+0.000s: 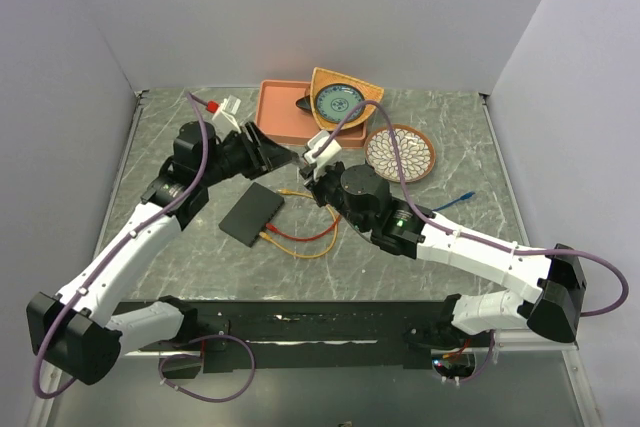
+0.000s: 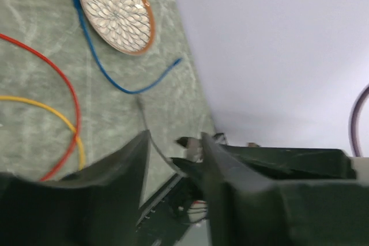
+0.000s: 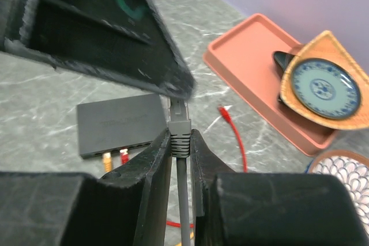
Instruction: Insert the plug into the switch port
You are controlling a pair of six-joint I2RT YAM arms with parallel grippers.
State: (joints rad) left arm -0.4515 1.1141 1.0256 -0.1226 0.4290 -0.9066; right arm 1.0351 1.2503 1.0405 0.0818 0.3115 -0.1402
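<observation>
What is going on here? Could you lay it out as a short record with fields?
Right gripper: shut on grey plug, held clear of the switch
Left gripper: open, close by the grey plug
Switch: flat on the table, yellow plug and red plug already in its ports
Task status: grey plug not yet in a port

Switch [image 1: 252, 213] lies left of plate [image 1: 400, 152], before tray [image 1: 277, 115]

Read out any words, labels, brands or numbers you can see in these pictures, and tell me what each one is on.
No text reads clearly in any view.
On the switch: faint print on its top, too blurred to read.
On the grey plug: no marking shows.
On the blue plate and the white patterned plate: patterns only, no letters or numbers.
</observation>
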